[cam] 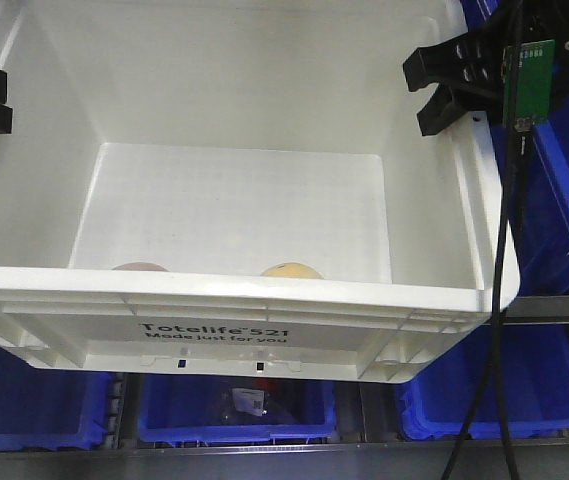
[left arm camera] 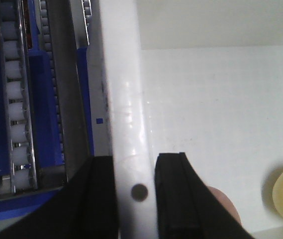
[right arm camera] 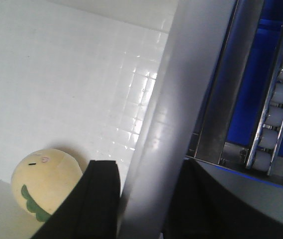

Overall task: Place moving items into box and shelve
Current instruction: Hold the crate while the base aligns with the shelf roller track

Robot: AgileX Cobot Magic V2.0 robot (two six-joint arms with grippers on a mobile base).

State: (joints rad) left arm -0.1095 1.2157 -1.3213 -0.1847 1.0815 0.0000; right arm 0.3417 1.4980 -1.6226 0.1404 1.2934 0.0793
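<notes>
Two grippers clamp the white box (cam: pixel 254 310) by opposite side rims: left gripper (left arm camera: pixel 135 199), right gripper (right arm camera: pixel 143 199). Inside, by its near wall, lie the pinkish lump (cam: pixel 141 266) and yellow lump (cam: pixel 290 269).

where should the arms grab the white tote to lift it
By the two side walls of the white tote, one arm each, coming down from above. The open top leaves thin upright walls that jaws can straddle, as the left gripper and right gripper do now, one finger inside, one outside.
</notes>
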